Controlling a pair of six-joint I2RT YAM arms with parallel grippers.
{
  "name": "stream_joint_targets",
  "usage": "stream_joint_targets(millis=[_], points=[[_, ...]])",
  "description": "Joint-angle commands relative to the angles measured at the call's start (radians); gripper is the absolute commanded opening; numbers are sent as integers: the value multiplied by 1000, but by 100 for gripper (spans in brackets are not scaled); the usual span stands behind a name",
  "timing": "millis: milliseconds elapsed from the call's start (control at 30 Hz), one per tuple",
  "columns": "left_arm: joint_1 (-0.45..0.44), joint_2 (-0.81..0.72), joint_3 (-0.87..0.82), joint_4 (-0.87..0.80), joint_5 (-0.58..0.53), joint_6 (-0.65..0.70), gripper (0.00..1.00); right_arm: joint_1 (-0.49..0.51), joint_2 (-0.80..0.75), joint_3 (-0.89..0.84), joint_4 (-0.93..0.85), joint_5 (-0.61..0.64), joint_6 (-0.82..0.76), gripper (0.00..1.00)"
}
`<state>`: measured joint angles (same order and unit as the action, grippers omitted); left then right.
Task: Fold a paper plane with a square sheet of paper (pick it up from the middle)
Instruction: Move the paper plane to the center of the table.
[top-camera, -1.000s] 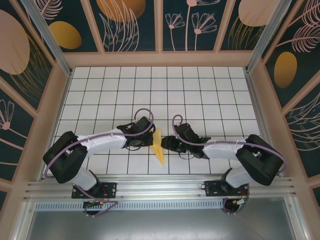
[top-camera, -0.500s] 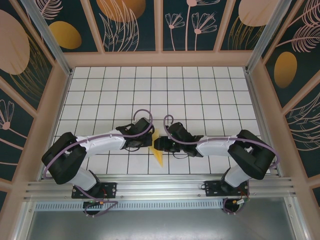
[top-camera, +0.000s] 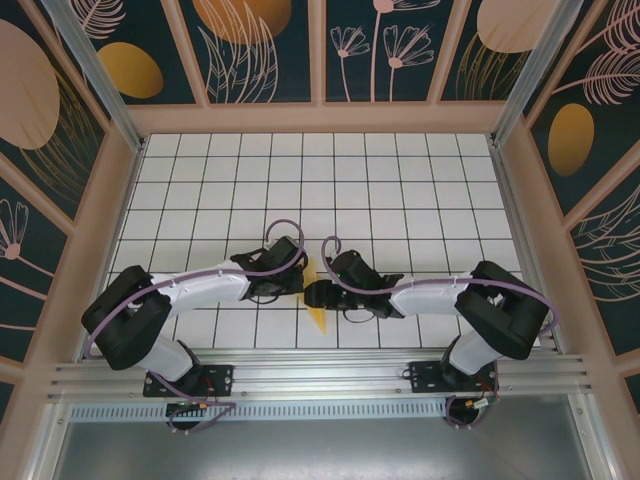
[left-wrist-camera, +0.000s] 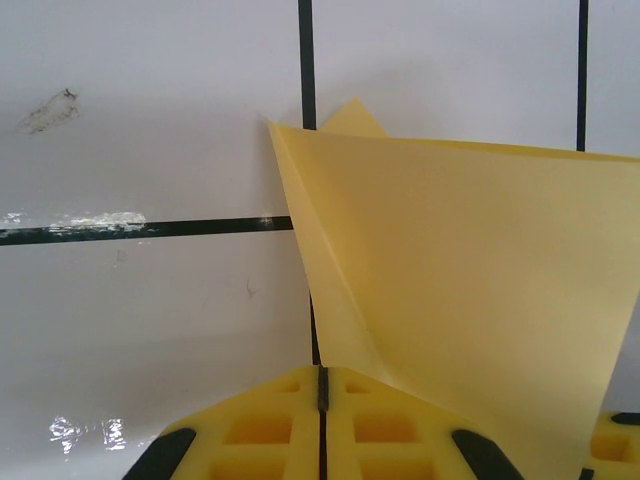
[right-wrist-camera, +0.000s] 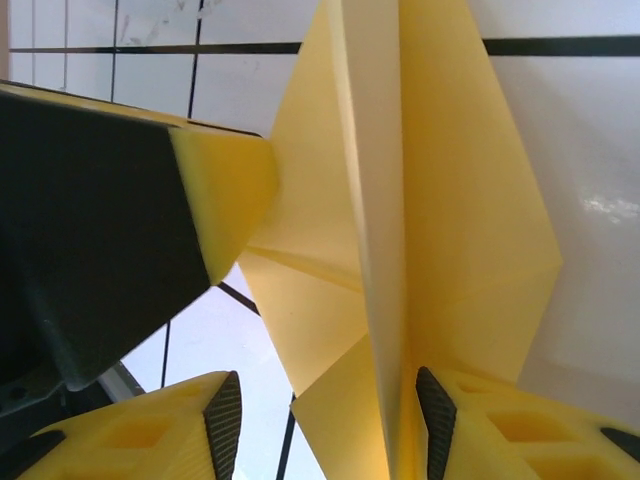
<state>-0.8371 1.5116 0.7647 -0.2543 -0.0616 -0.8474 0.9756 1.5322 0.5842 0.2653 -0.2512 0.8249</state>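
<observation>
Plane: thin yellow pointed paper plane (right-wrist-camera: 470, 200), centre crease made; wings seemingly still to shape.
Left gripper (left-wrist-camera: 322, 385): clamped on it.
Right gripper (right-wrist-camera: 330, 425): apart, straddling crease.

Robot test cell in a lab, white grid-tiled counter (top-camera: 400, 180) boxed in by pink-framed wall panels (top-camera: 260, 50) printed with leaves and flowers, left arm (top-camera: 200, 285) and right arm (top-camera: 440, 295) bolted to an aluminium rail (top-camera: 320, 372)
</observation>
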Motion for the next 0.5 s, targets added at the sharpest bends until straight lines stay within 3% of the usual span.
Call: stream_joint_targets(millis=[0,467], points=[[-2,-22,-12,12,-13,-12,9,13,17,30,-50,56,3,46],[-2,-17,-19,21,-6,-10,10,34,73,92,-123,99,-32,32]])
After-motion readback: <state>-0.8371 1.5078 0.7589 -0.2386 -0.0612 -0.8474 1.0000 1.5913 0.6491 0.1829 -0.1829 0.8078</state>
